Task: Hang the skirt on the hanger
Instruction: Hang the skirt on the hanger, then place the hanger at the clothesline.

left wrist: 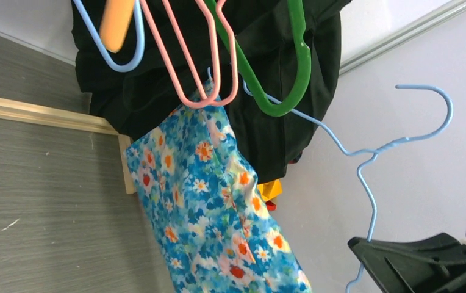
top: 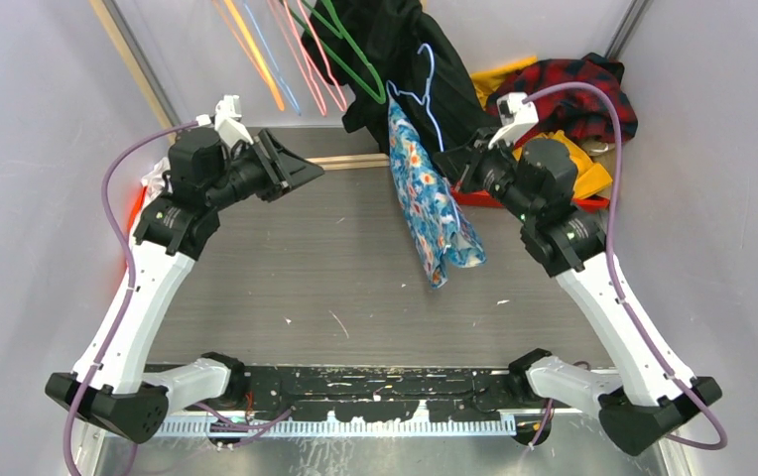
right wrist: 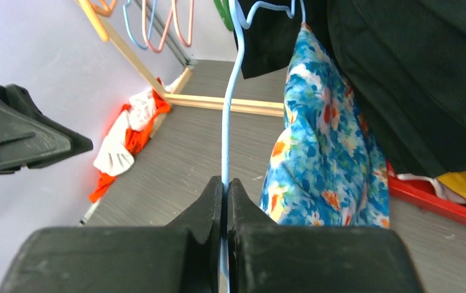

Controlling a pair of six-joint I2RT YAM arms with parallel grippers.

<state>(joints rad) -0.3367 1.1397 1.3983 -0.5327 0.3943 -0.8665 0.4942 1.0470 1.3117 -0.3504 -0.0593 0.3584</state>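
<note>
Light-blue wire hanger (right wrist: 226, 116) clamped between right fingers (right wrist: 188, 244). Floral skirt (right wrist: 325, 140) hung on hanger, just left of those fingers, beside black coat (right wrist: 413, 67). Left fingers (left wrist: 413, 259) parted, nothing held.

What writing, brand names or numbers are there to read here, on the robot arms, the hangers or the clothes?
None readable in any view.
The blue flower-printed fabric skirt bears only its pattern; the light blue wire hanger and the black right gripper clamped on it show no lettering.
</note>
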